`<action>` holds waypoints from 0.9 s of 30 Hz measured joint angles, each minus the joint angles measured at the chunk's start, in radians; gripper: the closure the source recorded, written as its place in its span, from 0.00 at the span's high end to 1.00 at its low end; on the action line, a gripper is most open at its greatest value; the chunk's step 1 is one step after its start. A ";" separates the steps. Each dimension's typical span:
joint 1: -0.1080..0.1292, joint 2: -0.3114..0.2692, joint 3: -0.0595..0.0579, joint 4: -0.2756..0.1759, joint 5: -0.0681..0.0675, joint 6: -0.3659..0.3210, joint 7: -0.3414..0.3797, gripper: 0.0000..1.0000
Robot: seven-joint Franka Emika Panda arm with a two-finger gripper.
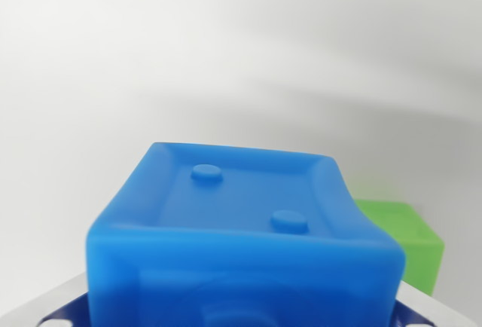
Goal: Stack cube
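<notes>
Counting the things, there was one blue cube (241,236) and one green cube (403,244). The blue cube filled the lower middle of the wrist view, with two round studs on its upper face. The green cube sat just behind the blue cube, toward the wrist view's right. The pincer itself was hardly visible, but it was clenched on the blue cube. The surface (226,56) behind the blue cube was plain white.

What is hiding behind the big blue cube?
A green cube peeks out behind the blue cube, at the wrist view's right. Most of it is covered.
</notes>
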 joint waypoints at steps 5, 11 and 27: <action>-0.014 -0.010 -0.007 -0.009 0.002 -0.001 -0.013 0.00; -0.027 -0.024 -0.015 -0.020 0.004 -0.002 -0.027 0.00; -0.064 -0.055 -0.042 -0.043 0.007 -0.010 -0.065 0.00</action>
